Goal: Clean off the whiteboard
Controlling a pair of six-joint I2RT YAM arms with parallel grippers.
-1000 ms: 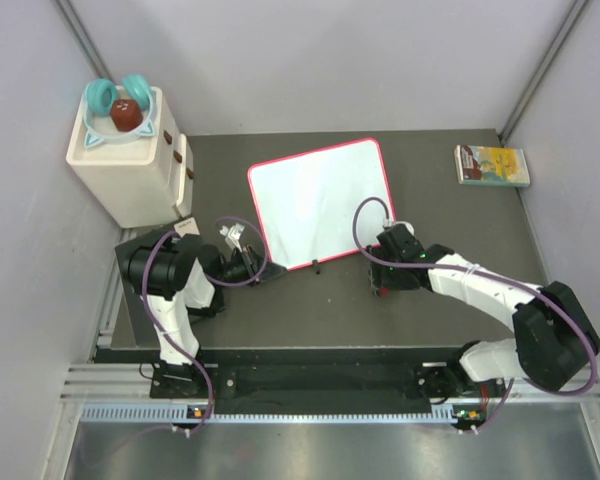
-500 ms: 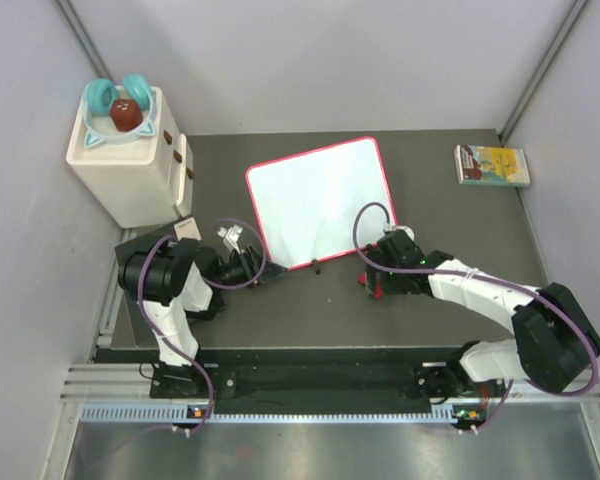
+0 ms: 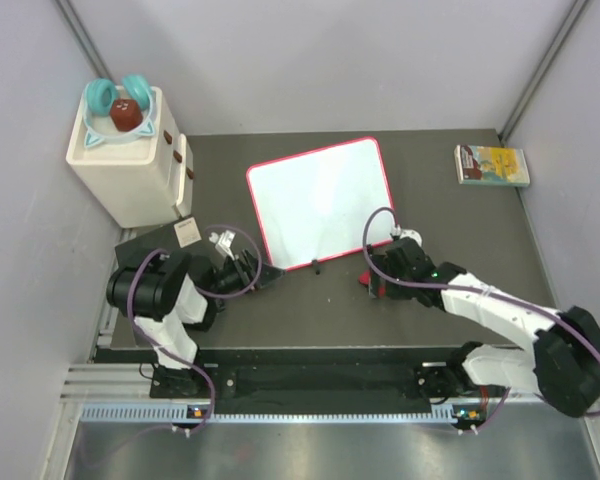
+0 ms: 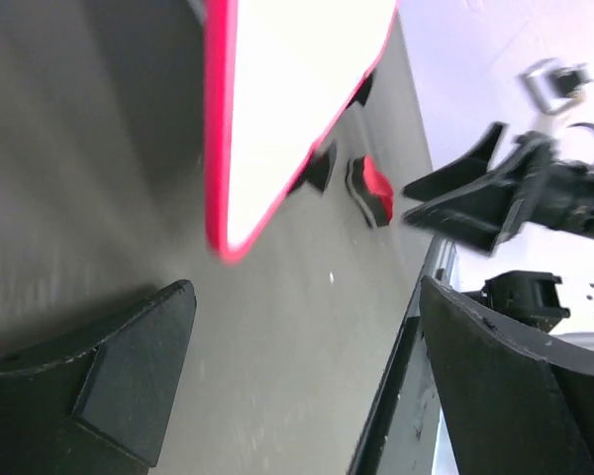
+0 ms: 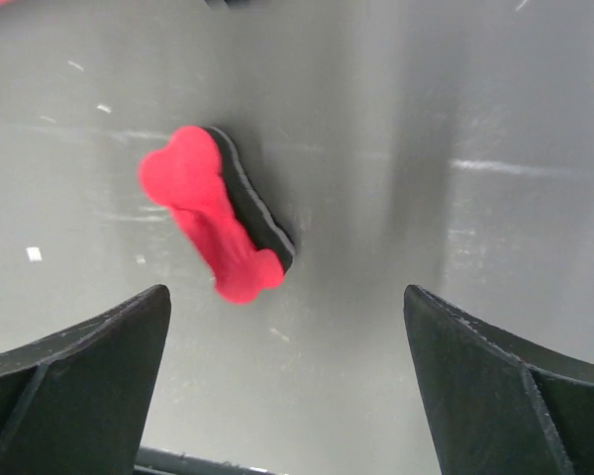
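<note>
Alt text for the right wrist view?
A red bone-shaped eraser with a black underside lies on the grey table, untouched, between the open fingers of the right claw.

Nothing is showing clearly enough to be read in any view. The book [image 3: 492, 165], lying well beyond the right gripper [image 3: 372, 282] and off to its right, is showing a printed cover whose lettering is too small to make out. A pale tag [image 3: 187, 232] near the left gripper [image 3: 268, 272] is staying equally illegible.
</note>
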